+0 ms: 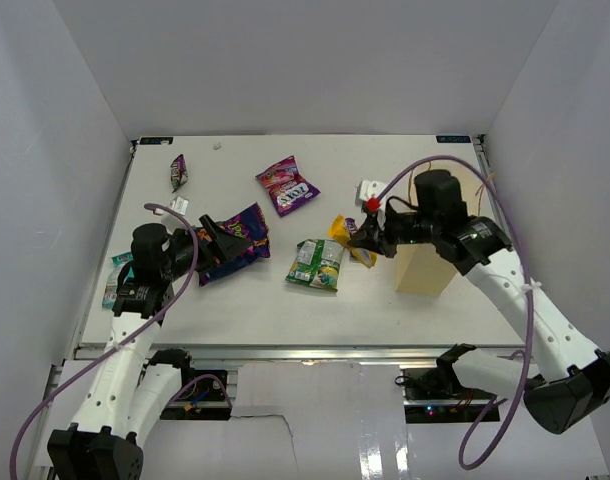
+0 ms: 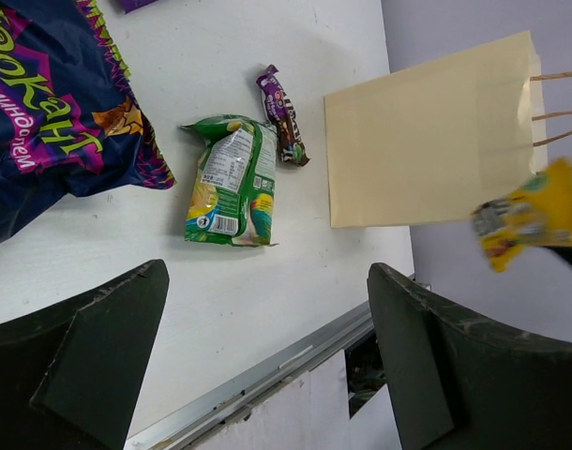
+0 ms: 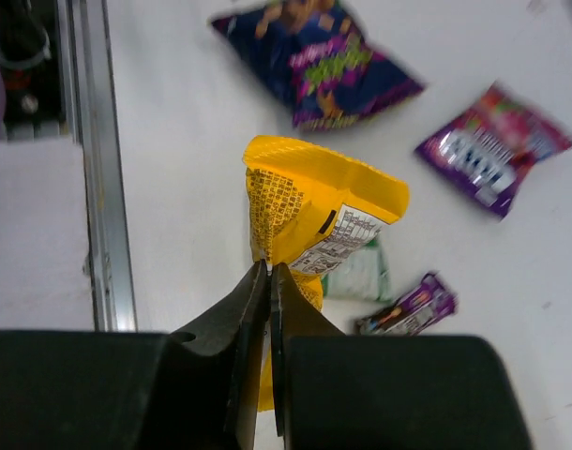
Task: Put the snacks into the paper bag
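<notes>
My right gripper (image 1: 369,238) is shut on the yellow-orange packet (image 3: 314,202) and holds it above the table, just left of the upright paper bag (image 1: 426,266). The packet also shows in the left wrist view (image 2: 534,214), beside the bag (image 2: 422,141). My left gripper (image 2: 267,309) is open and empty, next to the big purple bag (image 1: 235,240). The green-white bag (image 1: 317,263) lies flat between the arms. A small dark purple bar (image 2: 283,117) lies between it and the paper bag. The pink-red bag (image 1: 287,186) lies farther back.
Another small dark purple bar (image 1: 178,172) lies at the far left. A pale teal packet (image 1: 118,280) lies under my left arm. A small white item (image 1: 370,188) sits behind my left gripper. The table's metal front rail (image 2: 267,370) runs along the near edge.
</notes>
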`<control>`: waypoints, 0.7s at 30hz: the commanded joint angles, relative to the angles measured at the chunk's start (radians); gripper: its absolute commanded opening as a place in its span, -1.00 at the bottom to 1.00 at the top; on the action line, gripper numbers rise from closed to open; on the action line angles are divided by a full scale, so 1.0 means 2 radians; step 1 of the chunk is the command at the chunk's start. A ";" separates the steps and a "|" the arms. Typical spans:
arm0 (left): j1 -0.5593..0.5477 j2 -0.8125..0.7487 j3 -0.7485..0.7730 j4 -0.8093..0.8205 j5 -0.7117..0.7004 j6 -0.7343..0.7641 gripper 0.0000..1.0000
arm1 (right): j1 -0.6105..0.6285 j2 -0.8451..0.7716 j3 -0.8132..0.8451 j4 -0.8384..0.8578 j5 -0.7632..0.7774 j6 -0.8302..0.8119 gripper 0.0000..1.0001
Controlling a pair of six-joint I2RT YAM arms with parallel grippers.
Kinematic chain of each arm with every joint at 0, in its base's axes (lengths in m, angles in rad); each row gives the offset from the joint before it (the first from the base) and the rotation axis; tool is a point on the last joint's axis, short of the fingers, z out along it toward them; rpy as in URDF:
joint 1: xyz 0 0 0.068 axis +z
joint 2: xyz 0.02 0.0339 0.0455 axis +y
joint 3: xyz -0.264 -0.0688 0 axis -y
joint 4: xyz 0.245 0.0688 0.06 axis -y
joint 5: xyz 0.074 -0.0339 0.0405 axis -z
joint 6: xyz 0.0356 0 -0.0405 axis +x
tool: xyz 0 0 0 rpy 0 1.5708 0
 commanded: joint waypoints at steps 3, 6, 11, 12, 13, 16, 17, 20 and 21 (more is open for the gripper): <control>-0.001 0.008 -0.004 0.029 0.024 -0.010 0.96 | -0.030 -0.026 0.146 0.056 -0.046 0.072 -0.85; -0.004 0.022 -0.002 0.038 0.027 -0.019 0.96 | -0.067 -0.036 0.184 0.083 0.016 0.119 -0.85; -0.049 0.056 0.010 0.048 0.003 -0.029 0.96 | -0.133 -0.065 0.172 0.111 0.110 0.168 -0.85; -0.063 0.072 0.013 0.051 -0.008 -0.031 0.96 | -0.140 -0.072 0.164 0.115 0.141 0.172 -0.85; -0.078 0.082 0.022 0.053 -0.033 -0.033 0.96 | -0.155 -0.082 0.150 0.117 0.154 0.175 -0.85; -0.148 0.136 0.047 0.057 -0.088 -0.041 0.96 | -0.178 -0.097 0.121 0.119 0.202 0.192 -0.85; -0.177 0.152 0.055 0.056 -0.101 -0.044 0.96 | -0.184 -0.100 0.112 0.118 0.206 0.195 -0.85; -0.211 0.213 0.083 0.055 -0.143 -0.062 0.96 | -0.197 -0.107 0.075 0.119 0.227 0.202 -0.85; -0.217 0.241 0.091 0.055 -0.151 -0.067 0.96 | -0.201 -0.108 0.067 0.119 0.237 0.202 -0.85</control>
